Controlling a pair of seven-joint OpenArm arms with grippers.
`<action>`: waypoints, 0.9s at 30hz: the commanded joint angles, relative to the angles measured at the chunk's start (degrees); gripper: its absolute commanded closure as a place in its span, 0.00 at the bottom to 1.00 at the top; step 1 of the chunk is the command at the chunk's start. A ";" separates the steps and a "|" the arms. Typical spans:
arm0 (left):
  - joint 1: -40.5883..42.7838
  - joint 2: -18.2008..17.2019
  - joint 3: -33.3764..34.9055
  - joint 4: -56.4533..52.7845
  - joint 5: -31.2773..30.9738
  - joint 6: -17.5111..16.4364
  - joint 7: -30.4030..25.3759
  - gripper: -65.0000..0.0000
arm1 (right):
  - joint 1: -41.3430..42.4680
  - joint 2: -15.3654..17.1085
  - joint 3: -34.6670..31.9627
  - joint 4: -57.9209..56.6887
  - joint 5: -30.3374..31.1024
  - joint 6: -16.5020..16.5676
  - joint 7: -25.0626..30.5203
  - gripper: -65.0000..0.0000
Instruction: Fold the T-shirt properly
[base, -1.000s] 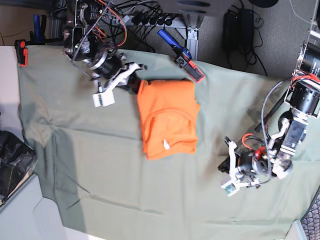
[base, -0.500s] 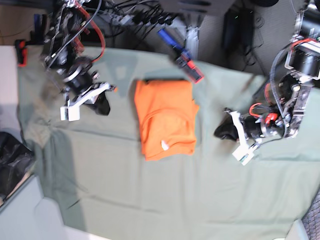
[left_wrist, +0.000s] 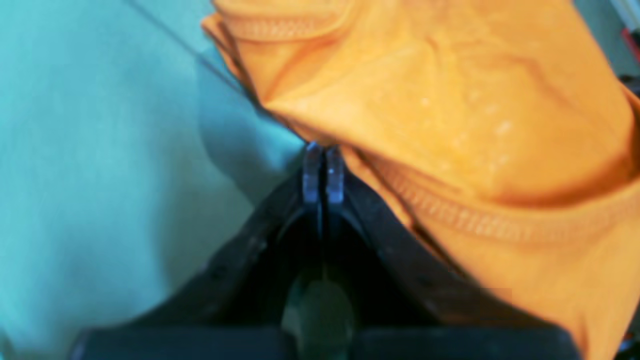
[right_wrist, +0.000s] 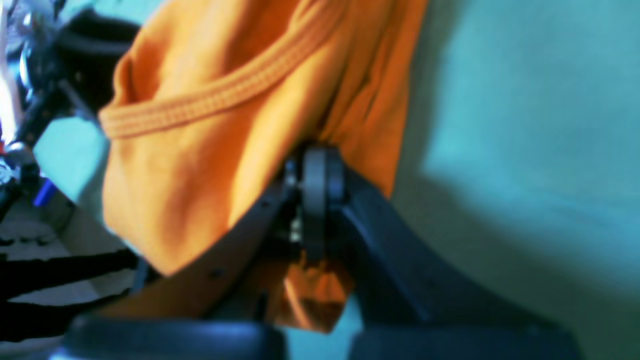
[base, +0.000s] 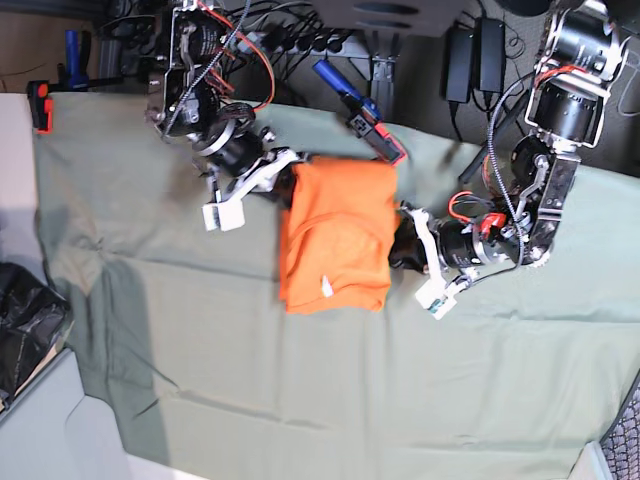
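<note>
The orange T-shirt (base: 335, 230) lies folded into a narrow rectangle in the middle of the grey-green table cover (base: 250, 370), with its white tag (base: 326, 288) near the front edge. My right gripper (base: 290, 185) is at the shirt's back left corner. In the right wrist view it (right_wrist: 315, 170) is shut, with orange fabric (right_wrist: 200, 150) behind the fingers. My left gripper (base: 400, 245) is at the shirt's right edge. In the left wrist view it (left_wrist: 320, 167) is shut, with the shirt's hem (left_wrist: 450, 220) lying against one finger and no fabric visible between the tips.
A blue and red clamp (base: 362, 112) sits on the table's back edge just behind the shirt. An orange and black clamp (base: 42, 103) is at the back left corner. A black bag (base: 25, 330) lies off the left side. Cables and power bricks (base: 470, 50) run behind the table.
Both arms have moved in from the sides to the shirt's edges. The right gripper, still shut, is at the back left corner. The shirt has shifted slightly.
</note>
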 joint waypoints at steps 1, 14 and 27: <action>-2.05 0.00 0.02 0.48 0.50 -0.10 -0.31 1.00 | 0.24 -0.61 0.04 1.01 1.14 7.13 0.70 1.00; -2.78 -11.15 -2.05 6.80 -8.00 -0.10 4.07 1.00 | -0.92 3.15 6.84 4.63 0.74 7.10 -0.17 1.00; 31.28 -23.78 -16.79 40.48 -13.75 -0.10 13.05 1.00 | -22.95 14.45 8.76 17.03 4.15 7.10 -2.40 1.00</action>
